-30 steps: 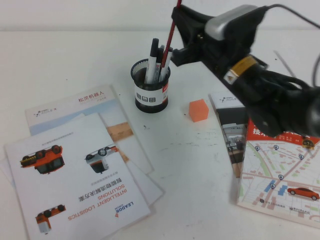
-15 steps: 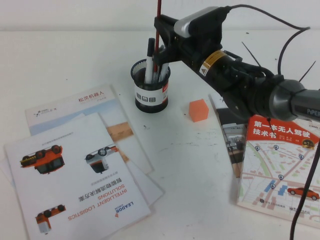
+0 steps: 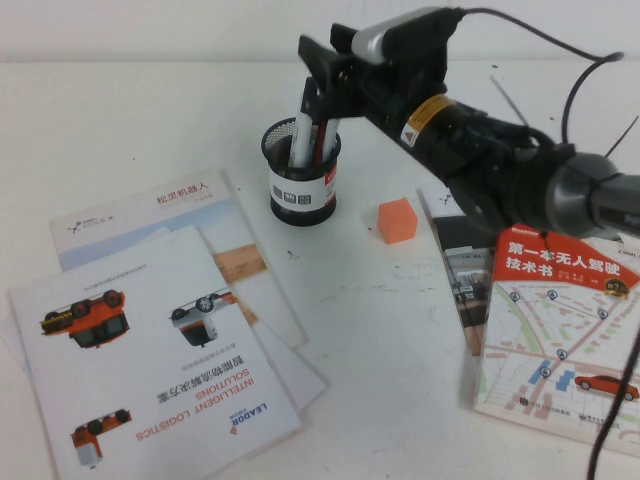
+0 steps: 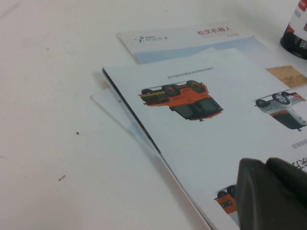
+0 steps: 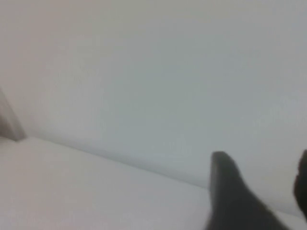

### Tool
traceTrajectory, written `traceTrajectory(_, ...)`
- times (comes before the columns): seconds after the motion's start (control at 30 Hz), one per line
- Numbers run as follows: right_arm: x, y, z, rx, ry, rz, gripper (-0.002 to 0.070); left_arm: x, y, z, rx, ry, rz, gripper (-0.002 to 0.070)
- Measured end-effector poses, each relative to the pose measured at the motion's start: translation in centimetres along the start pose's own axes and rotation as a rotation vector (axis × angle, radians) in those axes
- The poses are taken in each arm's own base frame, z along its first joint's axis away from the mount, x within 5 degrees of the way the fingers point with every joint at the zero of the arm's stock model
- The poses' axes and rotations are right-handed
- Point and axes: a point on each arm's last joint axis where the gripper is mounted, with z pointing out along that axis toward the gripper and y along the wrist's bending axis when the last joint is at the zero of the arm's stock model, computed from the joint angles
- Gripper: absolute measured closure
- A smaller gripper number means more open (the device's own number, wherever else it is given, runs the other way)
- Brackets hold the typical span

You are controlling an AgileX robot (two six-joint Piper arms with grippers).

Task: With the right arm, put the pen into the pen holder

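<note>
The black mesh pen holder [image 3: 303, 185] with its white label band stands at the table's middle back, with black-capped white markers [image 3: 299, 135] in it. Its base also shows in the left wrist view [image 4: 297, 36]. A thin red strip of the pen [image 3: 322, 132] shows inside the cup among the markers, mostly hidden by the gripper. My right gripper [image 3: 320, 72] hovers just above the cup's rim, open and empty. In the right wrist view [image 5: 259, 167] its dark fingers stand apart with nothing between them. My left gripper [image 4: 273, 191] sits low over the brochures, shut.
An orange cube [image 3: 397, 220] lies right of the holder. Overlapping brochures [image 3: 160, 350] cover the left front. A map booklet [image 3: 560, 330] lies at the right under my right arm. Cables hang behind the right arm.
The right gripper carried the upright red pen left over the holder. The pen no longer sticks up above the gripper; it has dropped into the cup and the fingers have opened.
</note>
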Motion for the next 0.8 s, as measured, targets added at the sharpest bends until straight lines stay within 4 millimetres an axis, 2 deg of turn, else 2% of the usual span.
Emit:
traceTrajectory(0.07, -1.2, 0.3, -0.6, -0.002, -0.012, 0.025, 0.0451, 0.0, 0.0, 0.0, 0.0, 0.0, 0.0, 0.0677)
traceTrajectory(0.1, -2.2, 0.5, -1.2, -0.004, -0.02, 0.028, 0.0535, 0.0, 0.0, 0.0, 0.0, 0.0, 0.0, 0.0677)
traceTrajectory(0.13, -2.9, 0.7, -1.8, -0.004, -0.026, 0.028, 0.058, 0.0, 0.0, 0.0, 0.0, 0.0, 0.0, 0.0677)
traceTrajectory(0.23, -5.4, 1.7, -4.5, -0.006, -0.039, 0.029, 0.0663, 0.0, 0.0, 0.0, 0.0, 0.0, 0.0, 0.0678)
traceTrajectory(0.37, -8.3, 3.0, -8.8, -0.001, -0.014, 0.008, 0.0688, 0.0, 0.0, 0.0, 0.0, 0.0, 0.0, 0.0677)
traceTrajectory(0.53, -12.6, 4.7, -15.2, 0.023, 0.113, -0.162, 0.0694, 0.0, 0.0, 0.0, 0.0, 0.0, 0.0, 0.0677)
traceTrajectory(0.67, -13.8, 5.1, -19.8, 0.1, 0.198, -0.213, 0.0694, 0.0, 0.0, 0.0, 0.0, 0.0, 0.0, 0.0677)
traceTrajectory(0.8, -12.9, 5.2, -23.4, 0.161, 0.274, -0.215, 0.0695, 0.0, 0.0, 0.0, 0.0, 0.0, 0.0, 0.0677)
